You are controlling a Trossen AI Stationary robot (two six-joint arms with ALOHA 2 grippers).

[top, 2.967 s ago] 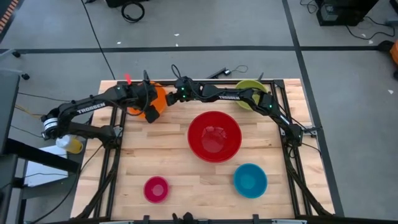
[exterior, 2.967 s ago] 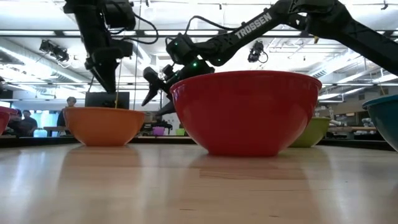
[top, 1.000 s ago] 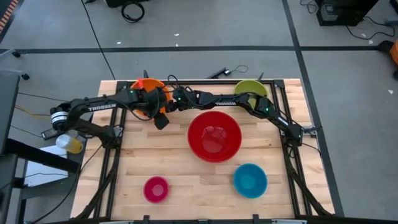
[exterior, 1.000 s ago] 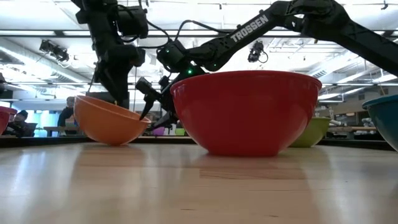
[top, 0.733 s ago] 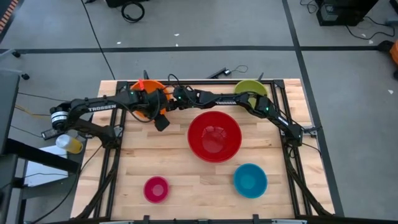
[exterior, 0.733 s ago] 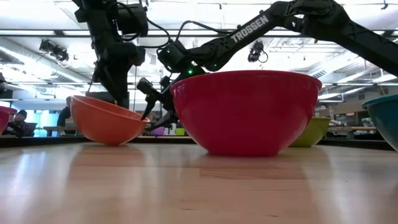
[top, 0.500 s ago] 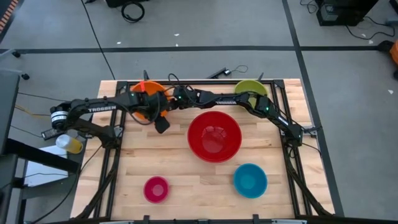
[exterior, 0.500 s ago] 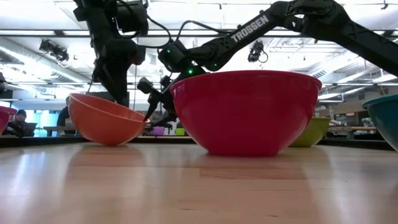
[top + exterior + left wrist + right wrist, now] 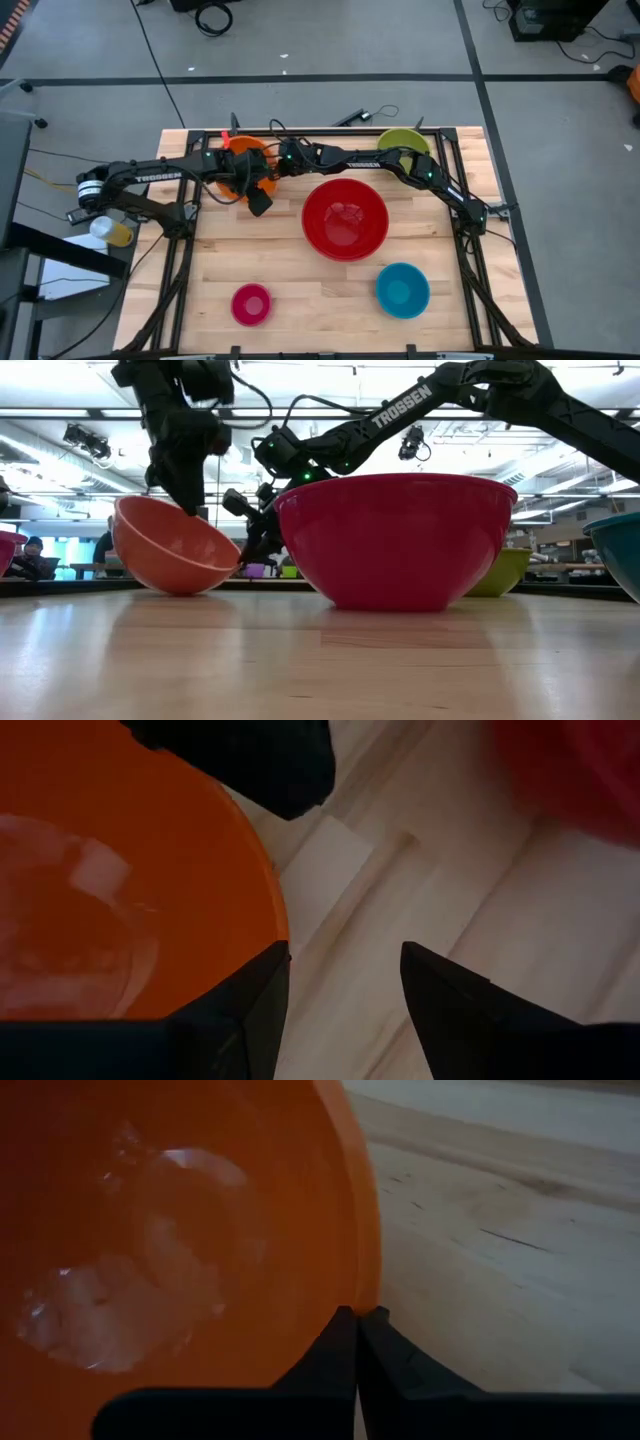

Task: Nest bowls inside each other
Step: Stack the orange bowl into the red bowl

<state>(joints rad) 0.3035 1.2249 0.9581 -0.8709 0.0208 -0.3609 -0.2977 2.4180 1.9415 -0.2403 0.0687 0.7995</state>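
Observation:
The orange bowl (image 9: 240,158) stands tipped at the far left of the table, its right rim low and its left rim high (image 9: 120,505), resting on the curve of its underside. My right gripper (image 9: 357,1320) reaches across from the right and is shut on its rim. My left gripper (image 9: 345,990) comes down at the bowl's near right side, open, one finger at the rim and the other over bare table. The red bowl (image 9: 345,218) sits mid-table, the lime green bowl (image 9: 403,148) far right, the blue bowl (image 9: 402,289) near right, the pink bowl (image 9: 251,303) near left. My left gripper has one finger (image 9: 255,1005) lying at the orange bowl's rim (image 9: 280,925), slanting down from above; whether it presses on the rim I cannot tell. Nothing lies between its fingers. My right gripper pinches the orange bowl's rim (image 9: 368,1285) on the side nearest the red bowl, between its two fingers. The fingers slant down from the table's right. The bowl stays tipped with its underside on the table.
The red bowl stands close beside the orange one on its right. Black frame rails (image 9: 300,130) run along the table's far edge and sides. Bare wood (image 9: 270,250) lies between the red bowl and the two small near bowls.
My right gripper has shut on the orange bowl's rim. The bowl has tipped steeper: its left rim has risen and its right rim has sunk, while its underside stays on the table. My left gripper has drifted toward the table's near side.

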